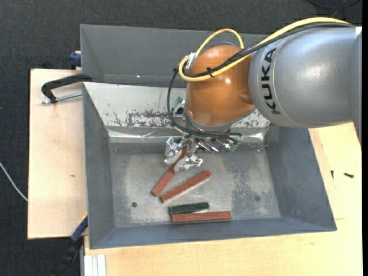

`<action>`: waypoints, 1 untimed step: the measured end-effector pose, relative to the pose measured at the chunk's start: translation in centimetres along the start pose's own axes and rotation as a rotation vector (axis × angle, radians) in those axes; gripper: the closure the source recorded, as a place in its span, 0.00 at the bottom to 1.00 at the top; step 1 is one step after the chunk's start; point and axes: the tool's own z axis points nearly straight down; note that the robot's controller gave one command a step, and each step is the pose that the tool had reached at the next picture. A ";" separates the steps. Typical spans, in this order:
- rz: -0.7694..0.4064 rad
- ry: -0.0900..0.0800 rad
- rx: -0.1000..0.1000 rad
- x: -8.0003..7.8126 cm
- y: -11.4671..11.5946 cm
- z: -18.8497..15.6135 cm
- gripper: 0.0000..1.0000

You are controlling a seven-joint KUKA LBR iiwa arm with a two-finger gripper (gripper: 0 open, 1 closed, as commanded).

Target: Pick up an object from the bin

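Note:
My gripper (pixel 185 155) hangs low near the back middle of the bin, below the orange dome, its metal fingers right over the upper end of a reddish-brown stick (pixel 165 180) that lies slanted on the floor. A second reddish-brown stick (pixel 186 187) lies just right of it, at a clear angle to it. Whether the fingers close on the first stick I cannot make out. Nearer the front wall rest a short dark green stick (pixel 188 207) and, touching it from the front, a third reddish-brown stick (pixel 201 217).
The big grey arm and its orange dome with a yellow cable cover the bin's back right. A small dark spot marks the floor at the left front. Bare floor lies left and right of the sticks.

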 end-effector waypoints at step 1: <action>0.046 0.005 -0.005 -0.6 0.0 1.5 1.00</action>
